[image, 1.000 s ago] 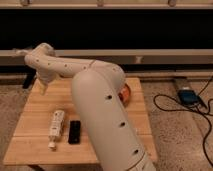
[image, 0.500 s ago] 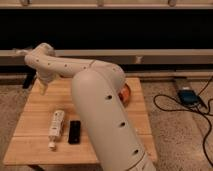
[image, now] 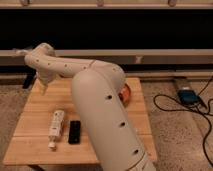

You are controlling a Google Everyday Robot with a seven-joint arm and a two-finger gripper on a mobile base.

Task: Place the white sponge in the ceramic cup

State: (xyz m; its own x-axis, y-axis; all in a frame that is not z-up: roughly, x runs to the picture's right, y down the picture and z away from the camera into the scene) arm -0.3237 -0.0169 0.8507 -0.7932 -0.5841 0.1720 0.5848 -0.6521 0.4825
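One gripper (image: 42, 84), over table's (image: 31, 150) far-left corner

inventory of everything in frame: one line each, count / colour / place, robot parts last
table: 1, light wood, centre of view
remote-like stick: 1, white, front left of the table
flat slab: 1, black, just right of the stick
bowl: 1, orange-red, right side of the table, mostly hidden behind the arm
box: 1, blue-grey, on the floor right of the table
cables: count unclear, black, on the floor by the box
white sponge: none visible
ceramic cup: none visible
arm: 1, white, reaches from the front to the far left
claw: 1, white, hangs by the table's far left corner
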